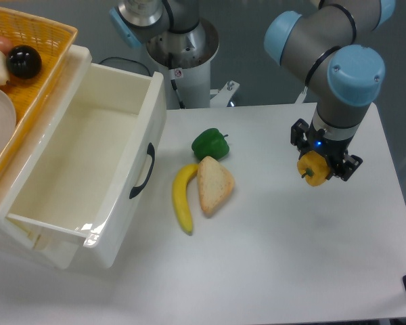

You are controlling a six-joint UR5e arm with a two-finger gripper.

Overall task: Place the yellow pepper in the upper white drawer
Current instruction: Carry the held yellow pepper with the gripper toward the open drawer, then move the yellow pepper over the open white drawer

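Your gripper (316, 164) sits at the right side of the table (291, 257), pointing down, with its two dark fingers clamped on the pepper (313, 169). The pepper is small and yellow-orange, and it bulges out below and toward the left of the fingers. It hangs well above the table.

From the gripper, everything else lies to the left. Nearest, well apart from it, come three loose items grouped together: a green pepper (210, 144), a wedge of bread (214, 185) just below it, and a banana (183, 198) lying against the bread's left edge, running lengthwise away from the camera.

Farther left again is the drawer (119, 223), a large cream-white box standing open with its black handle (143, 170) facing the gripper. Its inside looks bare. Its long axis runs from near the camera up toward the back-right.

So the move you face is a sideways carry to the left, across the whole width of the table. The group of three lies between the gripper and the drawer, so the pepper likely needs enough height to pass over them and over the drawer's front wall.

Beyond the drawer, at the far left, a wicker basket (51, 40) rests against its back edge.
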